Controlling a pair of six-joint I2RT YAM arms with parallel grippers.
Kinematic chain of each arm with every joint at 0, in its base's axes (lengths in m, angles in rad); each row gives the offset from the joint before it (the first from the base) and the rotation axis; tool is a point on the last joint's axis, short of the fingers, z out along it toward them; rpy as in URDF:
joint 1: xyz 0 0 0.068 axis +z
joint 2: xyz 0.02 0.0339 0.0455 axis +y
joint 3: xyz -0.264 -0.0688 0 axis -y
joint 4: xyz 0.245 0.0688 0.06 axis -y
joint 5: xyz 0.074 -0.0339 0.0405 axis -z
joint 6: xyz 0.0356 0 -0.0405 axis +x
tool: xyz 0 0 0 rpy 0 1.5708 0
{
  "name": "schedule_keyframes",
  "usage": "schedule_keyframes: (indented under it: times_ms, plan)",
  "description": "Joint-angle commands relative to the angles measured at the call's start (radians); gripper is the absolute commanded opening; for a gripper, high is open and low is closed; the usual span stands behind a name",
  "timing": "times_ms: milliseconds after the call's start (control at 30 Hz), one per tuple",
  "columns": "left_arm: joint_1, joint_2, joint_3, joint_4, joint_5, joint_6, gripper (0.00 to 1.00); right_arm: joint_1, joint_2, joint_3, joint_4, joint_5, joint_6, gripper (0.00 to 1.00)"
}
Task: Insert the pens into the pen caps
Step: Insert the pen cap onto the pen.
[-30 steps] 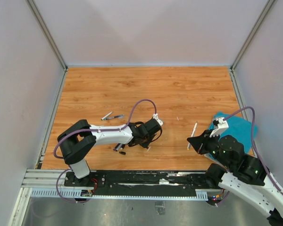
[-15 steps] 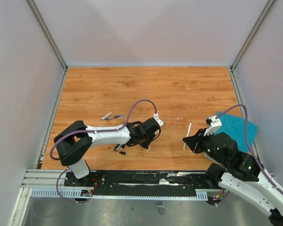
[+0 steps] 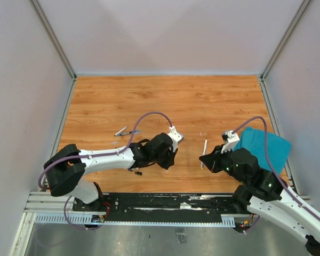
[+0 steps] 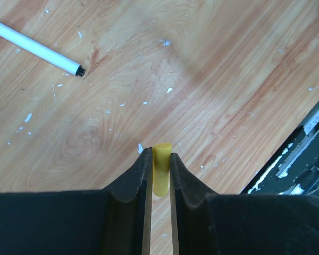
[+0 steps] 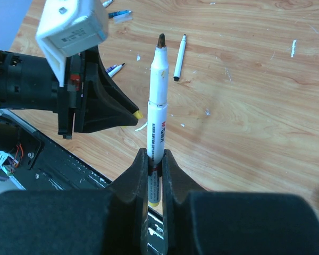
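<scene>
My left gripper (image 3: 165, 156) is shut on a short yellow pen cap (image 4: 161, 164), held just above the wooden floor; the cap also shows at its fingertips in the right wrist view (image 5: 137, 114). My right gripper (image 3: 209, 160) is shut on a white pen (image 5: 157, 101) with its dark tip bare and pointing away; the pen shows in the top view (image 3: 204, 152). The pen tip stands a short way right of the left gripper. Loose pens lie on the floor: a white one (image 4: 36, 47), also in the right wrist view (image 5: 179, 50), and two at the left (image 3: 127, 131).
A teal cloth (image 3: 264, 144) lies at the right edge. More pens and a small black cap (image 3: 139, 173) lie under my left arm. A tiny white scrap (image 4: 140, 148) sits by the left fingertips. The black rail (image 3: 160, 202) runs along the near edge.
My right arm has moved left with the white pen, closing on the left gripper. My left arm has risen a little and its gripper shifted slightly right.
</scene>
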Motion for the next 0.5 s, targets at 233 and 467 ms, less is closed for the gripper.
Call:
schedule_keyframes:
  times_ms: [233, 467]
  plan:
    - [0.003, -0.214, -0.197, 0.341, -0.054, -0.17, 0.0, 0.014, -0.006, -0.053, 0.091, -0.032, -0.042, 0.01]
    - [0.008, -0.247, -0.203, 0.358, -0.057, -0.274, 0.01, 0.014, -0.02, -0.087, 0.142, -0.107, -0.057, 0.01]
